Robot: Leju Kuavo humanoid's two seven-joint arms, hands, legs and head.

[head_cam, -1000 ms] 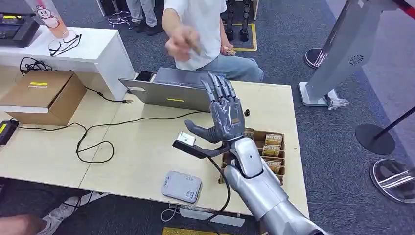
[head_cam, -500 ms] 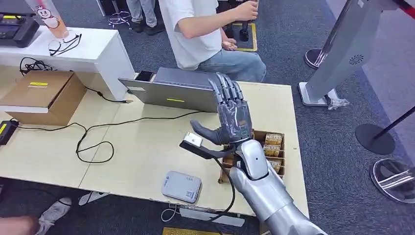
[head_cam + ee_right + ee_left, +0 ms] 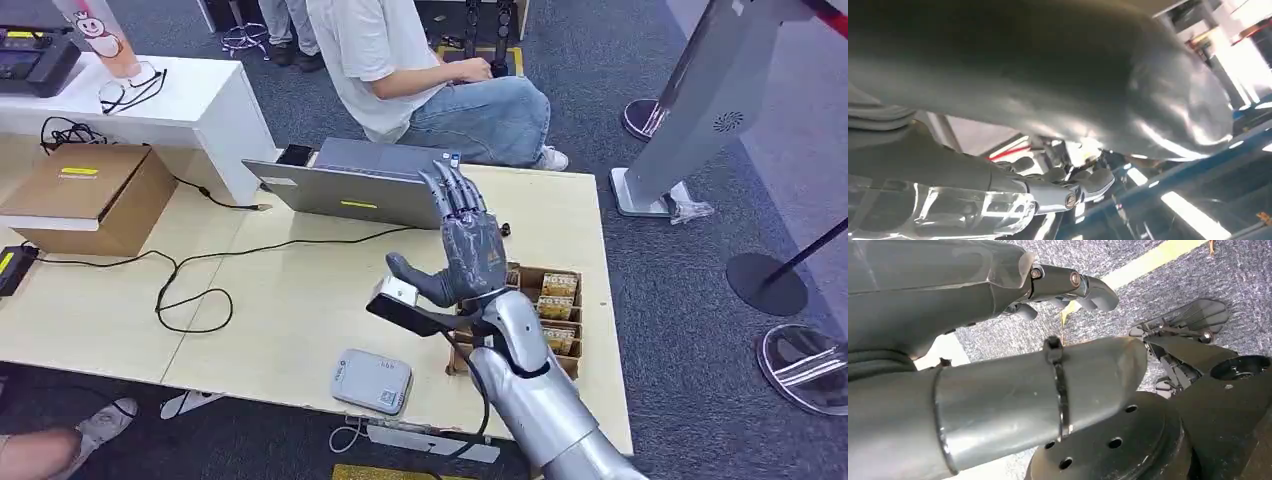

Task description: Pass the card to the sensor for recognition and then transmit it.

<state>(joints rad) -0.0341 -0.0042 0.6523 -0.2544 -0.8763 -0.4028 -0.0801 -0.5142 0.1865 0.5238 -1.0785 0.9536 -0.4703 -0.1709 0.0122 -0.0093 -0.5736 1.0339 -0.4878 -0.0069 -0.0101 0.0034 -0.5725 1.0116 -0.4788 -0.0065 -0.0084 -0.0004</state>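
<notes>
Right hand stood raised over the table, fingers straight and spread, thumb out to the side, holding nothing. Sensor, a grey flat box, lay on the table near its front edge, below and left of the hand. Card: could not tell where it was. A box of packets sat on the table just right of the hand; a laptop lay behind it, toward the far edge. A seated person was beyond the table's far edge. A black cable looped across the table left of the hand. Left hand hung over carpet, fingers extended, nothing in them.
</notes>
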